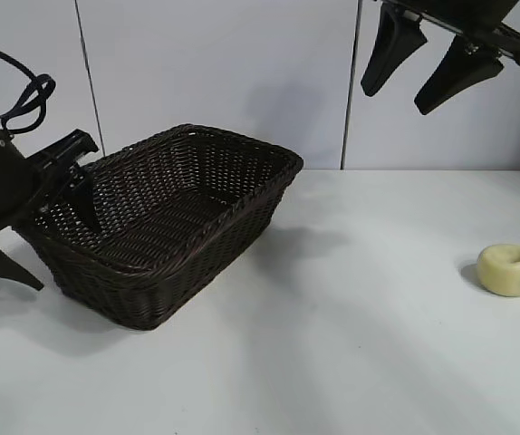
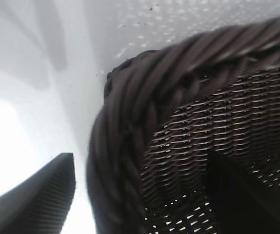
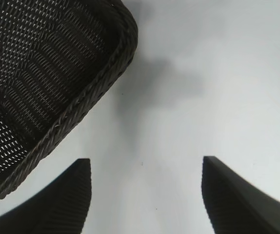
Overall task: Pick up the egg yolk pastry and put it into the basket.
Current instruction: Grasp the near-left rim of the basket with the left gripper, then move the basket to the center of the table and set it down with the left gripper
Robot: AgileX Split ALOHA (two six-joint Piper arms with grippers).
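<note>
Far left of the ext. view, your left gripper [image 1: 47,222] straddles the basket [image 1: 242,213] rim, one finger inside, one outside, not clamped yet. Basket sits left-centre, empty. Right gripper [image 1: 423,68], upper right, hangs open w/ nothing in it. Pastry [image 1: 509,269] lies far right on the table, untouched. Pick step not begun; next, I'd say, lower the right gripper over the pastry.

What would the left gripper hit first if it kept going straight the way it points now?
Most likely the basket. The left gripper straddles its braided rim, one finger outside the wall and one inside. Depth is unclear, so rim, woven floor or table could come first.
</note>
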